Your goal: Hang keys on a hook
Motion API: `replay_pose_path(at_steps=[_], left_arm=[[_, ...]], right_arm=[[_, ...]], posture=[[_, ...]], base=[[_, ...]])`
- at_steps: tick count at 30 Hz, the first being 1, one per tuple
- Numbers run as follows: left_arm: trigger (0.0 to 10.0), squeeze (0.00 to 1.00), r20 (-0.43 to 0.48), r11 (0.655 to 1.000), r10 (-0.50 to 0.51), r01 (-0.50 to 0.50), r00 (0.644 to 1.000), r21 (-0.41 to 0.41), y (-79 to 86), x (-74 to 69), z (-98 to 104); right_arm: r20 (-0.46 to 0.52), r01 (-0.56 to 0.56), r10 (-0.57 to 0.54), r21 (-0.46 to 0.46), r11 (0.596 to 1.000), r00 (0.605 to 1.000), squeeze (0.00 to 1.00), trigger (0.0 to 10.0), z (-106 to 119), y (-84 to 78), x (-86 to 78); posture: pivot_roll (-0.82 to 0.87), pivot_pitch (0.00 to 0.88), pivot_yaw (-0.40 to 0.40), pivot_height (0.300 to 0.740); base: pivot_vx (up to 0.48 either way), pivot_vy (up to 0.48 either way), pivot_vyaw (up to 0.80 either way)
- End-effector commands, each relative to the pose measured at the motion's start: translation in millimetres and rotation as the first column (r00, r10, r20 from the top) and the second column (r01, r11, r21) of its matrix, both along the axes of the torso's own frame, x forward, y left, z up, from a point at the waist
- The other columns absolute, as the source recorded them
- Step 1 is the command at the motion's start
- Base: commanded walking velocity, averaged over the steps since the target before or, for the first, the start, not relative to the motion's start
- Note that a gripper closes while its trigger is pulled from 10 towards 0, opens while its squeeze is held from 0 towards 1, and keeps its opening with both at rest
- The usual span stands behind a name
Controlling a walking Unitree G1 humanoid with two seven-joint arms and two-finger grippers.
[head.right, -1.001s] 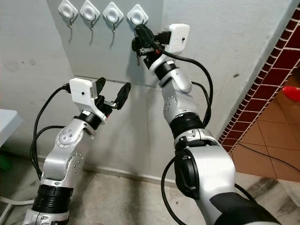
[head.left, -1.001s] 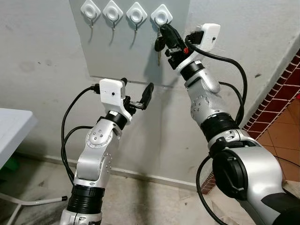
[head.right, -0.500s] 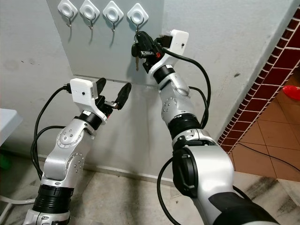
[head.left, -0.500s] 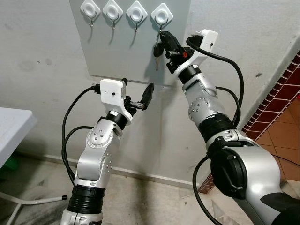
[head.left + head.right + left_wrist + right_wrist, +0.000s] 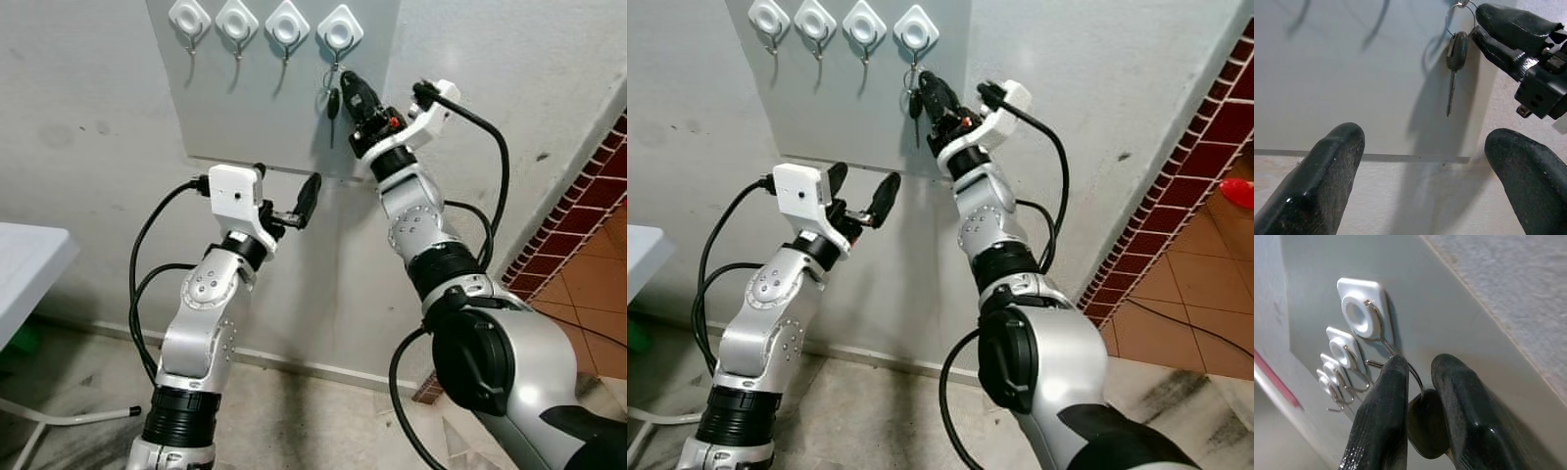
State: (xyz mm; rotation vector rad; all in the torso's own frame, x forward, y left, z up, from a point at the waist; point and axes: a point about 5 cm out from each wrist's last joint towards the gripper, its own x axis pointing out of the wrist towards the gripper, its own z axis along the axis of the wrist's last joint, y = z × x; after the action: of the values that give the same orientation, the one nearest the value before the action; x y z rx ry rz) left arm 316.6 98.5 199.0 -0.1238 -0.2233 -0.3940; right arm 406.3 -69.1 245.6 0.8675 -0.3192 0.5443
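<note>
Left arm: raised in front of the wall, bent at the elbow, silver with a white camera block at the wrist.
Left gripper point(image 5: 286, 191): fingers spread wide, nothing between them, hovering just below the panel's lower edge. No change from a second ago.
Right arm: reaching up and forward to the wall, and its wrist has rolled since a second ago, so the white camera block now sits out to the right.
Right gripper point(image 5: 355, 93): up at the rightmost hook, black fingers point(image 5: 1382, 421) set narrow with the key hanging free just beyond their tips.
Key point(image 5: 1453, 68): black plastic head, slim silver blade pointing straight down, thin wire ring on top. It hangs at the rightmost hook, close against the panel, casting a long shadow.
Since a second ago: the key was already right beneath the hook; now it is still there, ring up at the wire.
Hooks point(image 5: 337, 31): four white diamond pads in a row, each with a bent wire hook.
Panel point(image 5: 265, 108): flat grey board on the rough white wall.
</note>
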Motion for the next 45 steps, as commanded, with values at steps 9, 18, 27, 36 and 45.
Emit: replay_pose_path(at_steps=[9,18,27,36,45], left_arm=[[10.0,0.00,0.018,1.000,0.023,-0.023,1.000,-0.005,-2.1,-2.1,2.0],[10.0,0.00,0.014,0.999,0.049,-0.049,0.999,-0.009,0.1,-2.7,-1.1],[10.0,0.00,-0.021,0.996,0.085,-0.085,0.996,-0.020,6.3,-2.6,-12.8],[10.0,0.00,-0.111,0.986,0.164,-0.168,0.980,-0.023,22.5,-4.1,-47.7],[10.0,0.00,-0.208,0.971,0.235,-0.239,0.950,0.006,35.3,-7.1,-84.5]], right_arm=[[-0.074,0.075,-0.078,-0.047,0.996,0.994,0.00,10.0,-41.6,-8.0,-9.6],[-0.081,0.149,-0.159,-0.117,0.982,0.984,0.00,10.0,-69.6,-27.7,-21.5],[-0.056,0.224,-0.242,-0.219,0.950,0.969,1.00,10.0,-90.1,-53.6,-36.0],[-0.086,0.338,-0.396,-0.378,0.862,0.914,0.50,10.0,-124.7,-89.1,-62.6],[-0.042,0.367,-0.478,-0.582,0.725,0.877,0.00,10.0,-147.2,-107.3,-90.4]], posture=[[0.03,0.042,-0.029,0.740],[0.03,0.028,-0.029,0.740],[0.02,0.017,-0.026,0.740],[0.01,0.000,-0.022,0.740],[0.00,0.000,-0.018,0.740]], base=[[0.000,0.000,0.00],[0.000,0.000,0.00],[0.000,0.000,0.00],[0.000,0.000,0.00],[0.000,0.000,0.00]])
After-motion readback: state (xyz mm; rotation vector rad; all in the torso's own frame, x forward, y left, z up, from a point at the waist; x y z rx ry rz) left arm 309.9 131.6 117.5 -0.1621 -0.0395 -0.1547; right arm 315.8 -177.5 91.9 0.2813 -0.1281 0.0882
